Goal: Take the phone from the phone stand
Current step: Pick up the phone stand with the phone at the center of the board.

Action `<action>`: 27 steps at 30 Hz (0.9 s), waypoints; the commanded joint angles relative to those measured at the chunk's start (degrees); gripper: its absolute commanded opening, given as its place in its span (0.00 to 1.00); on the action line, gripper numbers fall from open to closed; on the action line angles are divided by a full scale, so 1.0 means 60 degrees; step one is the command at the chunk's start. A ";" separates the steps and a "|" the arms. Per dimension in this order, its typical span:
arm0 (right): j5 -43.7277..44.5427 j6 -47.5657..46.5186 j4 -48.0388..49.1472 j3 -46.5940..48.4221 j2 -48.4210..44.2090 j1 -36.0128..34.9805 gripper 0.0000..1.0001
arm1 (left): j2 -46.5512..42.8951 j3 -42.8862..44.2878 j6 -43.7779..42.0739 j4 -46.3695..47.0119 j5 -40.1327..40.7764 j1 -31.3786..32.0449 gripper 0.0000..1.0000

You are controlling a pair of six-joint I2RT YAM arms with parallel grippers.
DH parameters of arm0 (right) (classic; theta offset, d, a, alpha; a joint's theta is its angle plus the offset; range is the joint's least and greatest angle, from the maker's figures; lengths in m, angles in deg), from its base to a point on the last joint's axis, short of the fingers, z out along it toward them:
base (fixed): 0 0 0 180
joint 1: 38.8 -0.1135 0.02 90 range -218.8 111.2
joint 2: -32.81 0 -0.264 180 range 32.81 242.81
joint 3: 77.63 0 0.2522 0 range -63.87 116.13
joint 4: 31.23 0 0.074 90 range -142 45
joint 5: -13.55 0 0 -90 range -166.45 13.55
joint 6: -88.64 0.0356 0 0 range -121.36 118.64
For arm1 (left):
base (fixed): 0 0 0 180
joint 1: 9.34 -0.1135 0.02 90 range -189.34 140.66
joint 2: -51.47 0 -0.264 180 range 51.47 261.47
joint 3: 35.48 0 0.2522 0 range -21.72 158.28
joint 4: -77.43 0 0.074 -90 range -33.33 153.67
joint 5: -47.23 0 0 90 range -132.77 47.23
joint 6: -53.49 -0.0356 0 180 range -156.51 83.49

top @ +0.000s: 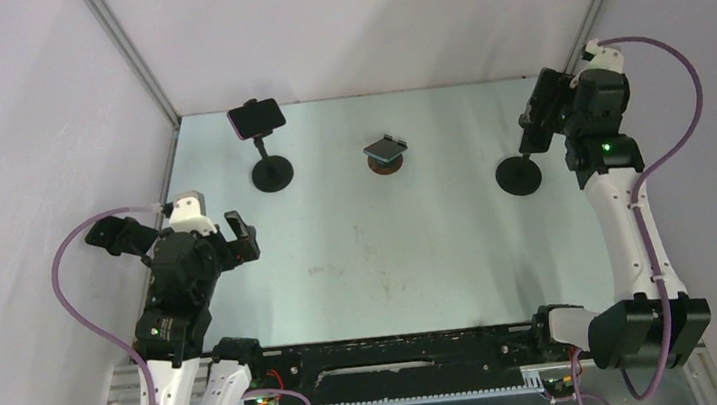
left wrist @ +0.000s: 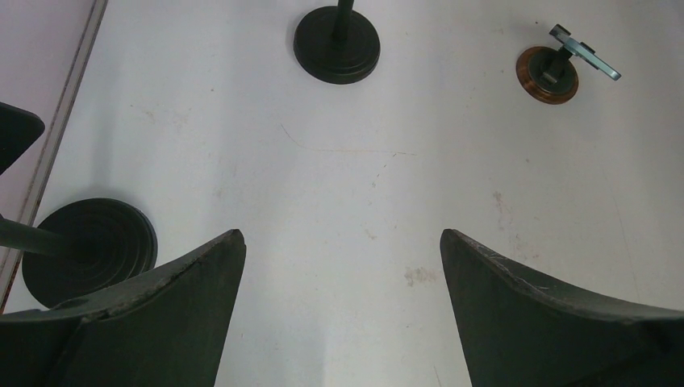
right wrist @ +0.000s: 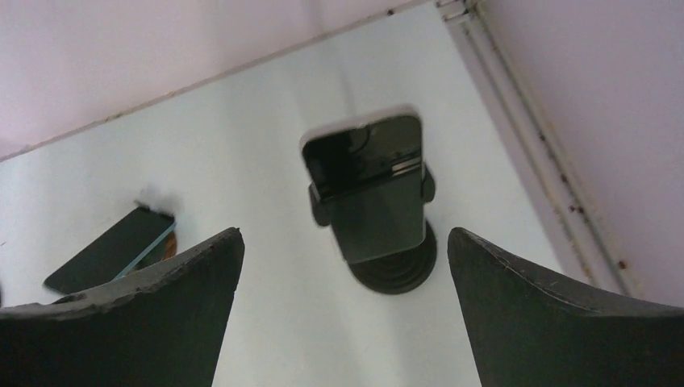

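The left gripper (left wrist: 339, 242) hovers wide open over the table (top: 391, 259) at the near left. Far left, the left phone (top: 256, 119) sits clamped on a tall stand (top: 271, 174). At the far middle, a second phone (top: 384, 147) tilts on a brown stand (top: 386, 165). At the right, the right gripper (right wrist: 345, 234) hangs wide open above the right phone (right wrist: 363, 149), which is clamped in the right stand (right wrist: 399, 274); its fingers are clear of the phone.

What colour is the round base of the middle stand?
The base is coppery brown; left wrist view.

Table (top: 391, 259) bears left black stand (top: 271, 174), copper-based stand (top: 386, 163) — right black stand (top: 518, 176).
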 commanded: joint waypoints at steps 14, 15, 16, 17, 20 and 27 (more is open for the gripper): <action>-0.0424 -0.1060 0.1013 0.1054 0.1962 0.0616 1.00 | -0.0066 -0.0063 0.0050 0.0310 -0.0227 -0.0053 0.98; -0.0443 -0.1097 0.1080 0.1060 0.2077 0.0613 1.00 | -0.0047 -0.0061 0.0050 0.0305 -0.0241 -0.0049 0.98; -0.0473 -0.1162 0.1203 0.1061 0.2133 0.0610 1.00 | -0.0041 -0.0064 0.0049 0.0309 -0.0267 -0.0053 0.98; -0.0525 -0.1199 0.1262 0.1056 0.2245 0.0608 1.00 | -0.0044 -0.0062 0.0049 0.0312 -0.0268 -0.0049 0.98; -0.0635 -0.1334 0.1477 0.1052 0.2588 0.0575 1.00 | -0.0058 -0.0074 0.0049 0.0306 -0.0274 -0.0057 0.98; -0.0440 -0.1606 0.2050 0.1060 0.3258 0.0403 1.00 | -0.0065 -0.0074 0.0049 0.0312 -0.0235 -0.0057 0.98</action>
